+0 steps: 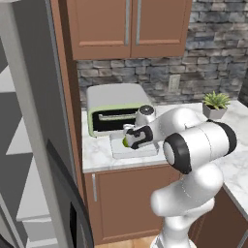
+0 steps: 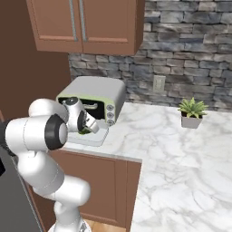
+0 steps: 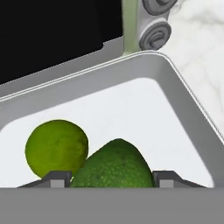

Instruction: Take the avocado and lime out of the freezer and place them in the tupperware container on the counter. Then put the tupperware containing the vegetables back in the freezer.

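Dark finger tips: I see my two fingertips (image 3: pixel 57 178) low in the hand view, one on each side of the avocado (image 3: pixel 114 165); I cannot tell whether they press it or stand free of it.
Gripper: in the left base view my gripper (image 1: pixel 130 139) sits at centre frame, over the tupperware container (image 1: pixel 117 150); in the right base view it is left of centre.
Avocado: dull green, bottom centre of the hand view, lying in the container and touching the lime (image 3: pixel 56 148).
Lime: bright yellow-green, lower left of the hand view, also inside the container; a sliver of it shows beside my gripper in the left base view.
Tupperware container: pale white tray on the counter (image 1: pixel 97 154), just in front of the toaster oven (image 1: pixel 114 107).
Freezer: grey door (image 1: pixel 34 145) fills the left edge of the left base view, swung open, white shelves beside it.
Potted plant: small green plant (image 1: pixel 215 104) at the right, well apart from my gripper.
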Motion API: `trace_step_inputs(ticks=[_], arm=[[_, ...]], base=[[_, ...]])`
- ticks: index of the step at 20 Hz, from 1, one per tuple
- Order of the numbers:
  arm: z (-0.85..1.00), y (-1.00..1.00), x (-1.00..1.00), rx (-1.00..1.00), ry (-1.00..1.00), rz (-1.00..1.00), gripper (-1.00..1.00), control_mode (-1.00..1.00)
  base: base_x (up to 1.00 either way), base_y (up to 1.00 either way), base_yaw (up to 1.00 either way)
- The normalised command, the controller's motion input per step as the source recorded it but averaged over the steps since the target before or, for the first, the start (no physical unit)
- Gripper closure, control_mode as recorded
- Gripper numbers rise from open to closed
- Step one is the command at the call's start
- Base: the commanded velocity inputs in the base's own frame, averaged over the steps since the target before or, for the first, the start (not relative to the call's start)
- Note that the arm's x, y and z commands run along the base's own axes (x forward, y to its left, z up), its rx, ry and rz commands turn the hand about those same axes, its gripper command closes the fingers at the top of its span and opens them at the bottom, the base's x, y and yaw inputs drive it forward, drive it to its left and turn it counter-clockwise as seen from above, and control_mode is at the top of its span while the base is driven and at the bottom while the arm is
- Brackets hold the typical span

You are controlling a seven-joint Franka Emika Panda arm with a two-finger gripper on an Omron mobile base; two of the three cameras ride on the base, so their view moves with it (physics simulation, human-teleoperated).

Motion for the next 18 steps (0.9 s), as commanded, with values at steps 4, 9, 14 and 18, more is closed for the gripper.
trace_step_inputs(ticks=[4,9,14,18], arm=[[-0.31,0.02,0.12,0.0,0.0,0.0,1.0,-1.0],[-0.34,0.0,0.19,0.0,0.0,0.0,1.0,-1.0],[-0.24,0.0,0.33,0.0,0.0,0.0,-1.0,-1.0],[-0.02,0.0,0.1,0.0,0.0,0.0,-1.0,-1.0]], base=[[0.0,0.0,0.0],[0.0,0.0,0.0],[0.0,0.0,0.0],[0.0,0.0,0.0]])
